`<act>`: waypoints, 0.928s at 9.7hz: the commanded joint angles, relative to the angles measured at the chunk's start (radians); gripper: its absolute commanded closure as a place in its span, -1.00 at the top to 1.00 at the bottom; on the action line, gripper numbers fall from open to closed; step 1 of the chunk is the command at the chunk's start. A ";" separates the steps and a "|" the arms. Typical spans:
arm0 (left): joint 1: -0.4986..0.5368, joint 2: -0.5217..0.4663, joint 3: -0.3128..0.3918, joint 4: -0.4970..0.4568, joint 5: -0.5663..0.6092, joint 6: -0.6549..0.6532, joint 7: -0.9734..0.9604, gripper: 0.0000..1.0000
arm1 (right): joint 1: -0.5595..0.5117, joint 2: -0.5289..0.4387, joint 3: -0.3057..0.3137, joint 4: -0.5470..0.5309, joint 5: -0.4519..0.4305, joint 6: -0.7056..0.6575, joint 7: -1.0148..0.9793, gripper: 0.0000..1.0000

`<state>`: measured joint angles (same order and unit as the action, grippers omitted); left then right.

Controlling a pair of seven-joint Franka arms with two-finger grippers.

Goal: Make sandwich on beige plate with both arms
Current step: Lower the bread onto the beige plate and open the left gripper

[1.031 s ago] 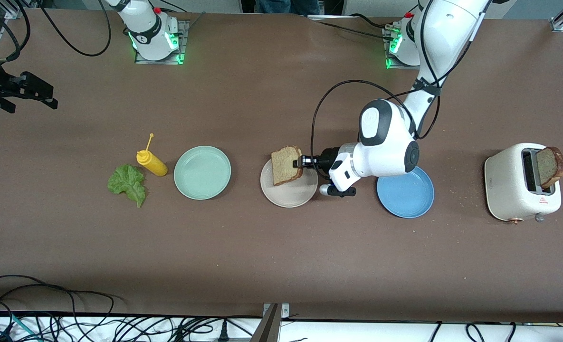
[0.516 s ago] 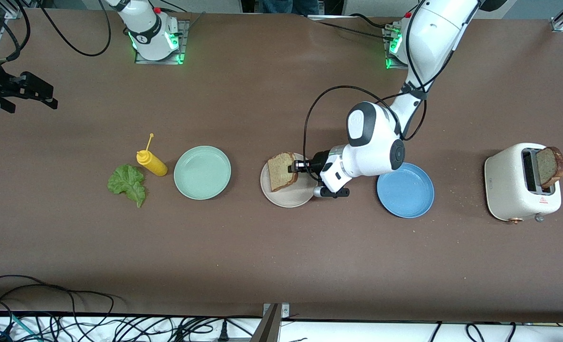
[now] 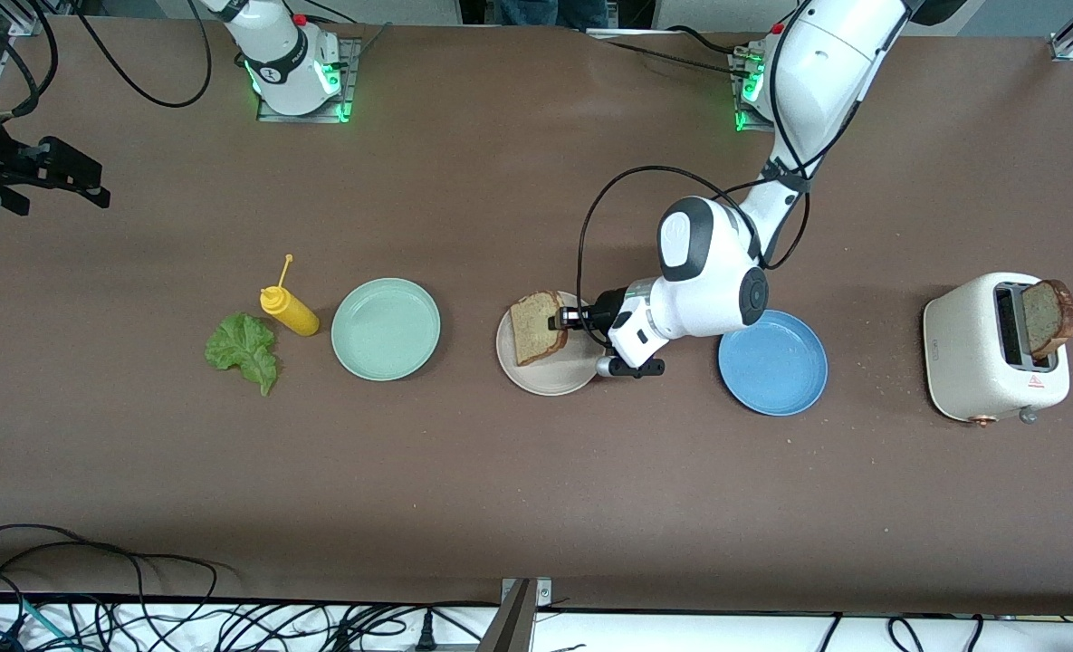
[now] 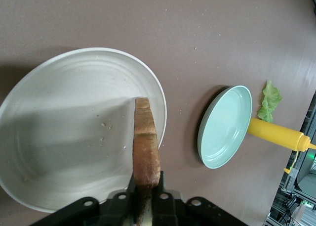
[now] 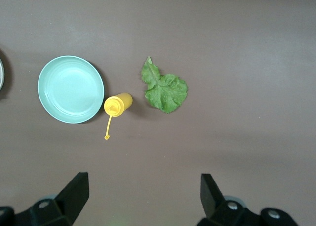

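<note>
Your bread slice [image 3: 537,327] stands tilted on edge over the beige plate [image 3: 550,378], its lower edge at the plate's surface. The left end effector [image 3: 560,321] pinches the slice's edge from the plate's side toward the left arm's end of the counter [image 3: 536,507]. From the plate toward the right arm's end you have the mint green plate [image 3: 386,328], mustard bottle [image 3: 289,310], then lettuce leaf [image 3: 244,349]. The right end effector [image 5: 143,196] waits, fingers spread, over the counter near the lettuce.
</note>
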<state>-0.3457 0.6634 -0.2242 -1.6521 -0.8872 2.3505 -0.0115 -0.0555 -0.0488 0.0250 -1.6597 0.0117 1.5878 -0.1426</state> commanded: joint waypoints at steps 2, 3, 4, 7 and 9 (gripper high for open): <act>-0.016 0.027 0.013 0.023 -0.019 0.006 0.022 0.91 | -0.004 0.006 0.003 0.020 0.013 -0.019 0.005 1.00; -0.016 0.027 0.014 0.023 -0.021 0.006 0.022 1.00 | -0.004 0.006 0.001 0.020 0.013 -0.019 0.003 1.00; -0.016 0.027 0.017 0.024 -0.016 0.006 0.022 1.00 | -0.004 0.006 0.003 0.020 0.013 -0.019 0.005 1.00; -0.001 0.021 0.020 0.049 0.085 0.003 0.019 1.00 | -0.004 0.006 0.003 0.020 0.013 -0.022 0.003 1.00; 0.014 0.015 0.022 0.064 0.114 -0.002 0.015 1.00 | -0.004 0.006 0.003 0.020 0.013 -0.022 0.003 1.00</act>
<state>-0.3402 0.6795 -0.2039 -1.6095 -0.8063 2.3549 -0.0009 -0.0555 -0.0486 0.0251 -1.6597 0.0117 1.5847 -0.1426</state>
